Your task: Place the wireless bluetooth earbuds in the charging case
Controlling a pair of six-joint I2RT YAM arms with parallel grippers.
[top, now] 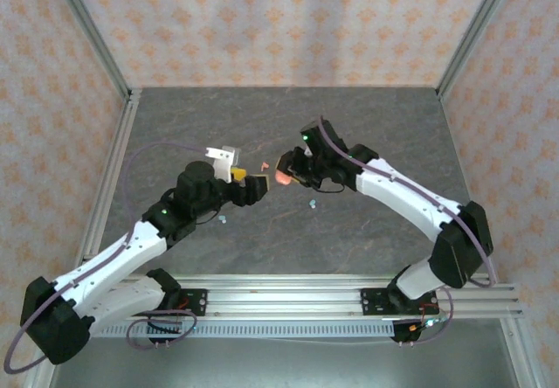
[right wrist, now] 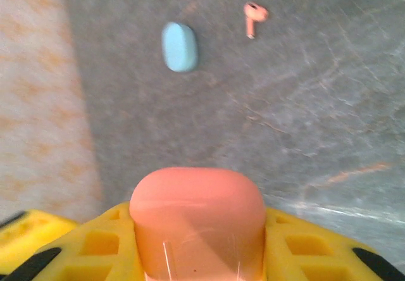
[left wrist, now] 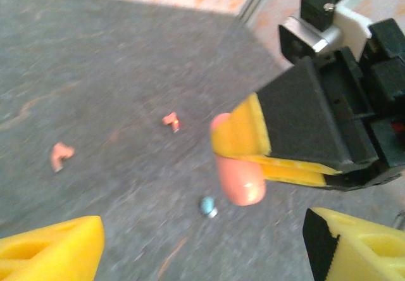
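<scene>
My right gripper [top: 291, 173] is shut on a salmon-red charging case [right wrist: 197, 199], held above the table between its yellow fingers [right wrist: 316, 249]. The same case [left wrist: 240, 181] hangs in front of my left gripper [left wrist: 204, 238], which stands open with nothing between its fingers and faces the right gripper closely. On the table lie two salmon-red earbuds [left wrist: 171, 121] [left wrist: 61, 156] and a light blue earbud [left wrist: 207, 206]. One salmon earbud [top: 265, 167] lies between the two grippers, and a blue earbud [top: 312, 204] lies just below the right gripper. A salmon earbud [right wrist: 254, 17] also lies beyond the held case.
A light blue pebble-shaped case [right wrist: 180, 47] lies closed on the dark stone tabletop [top: 367, 126]. Another small blue piece [top: 223, 218] lies beside the left arm. Patterned walls and metal posts [top: 118, 100] enclose the table on three sides.
</scene>
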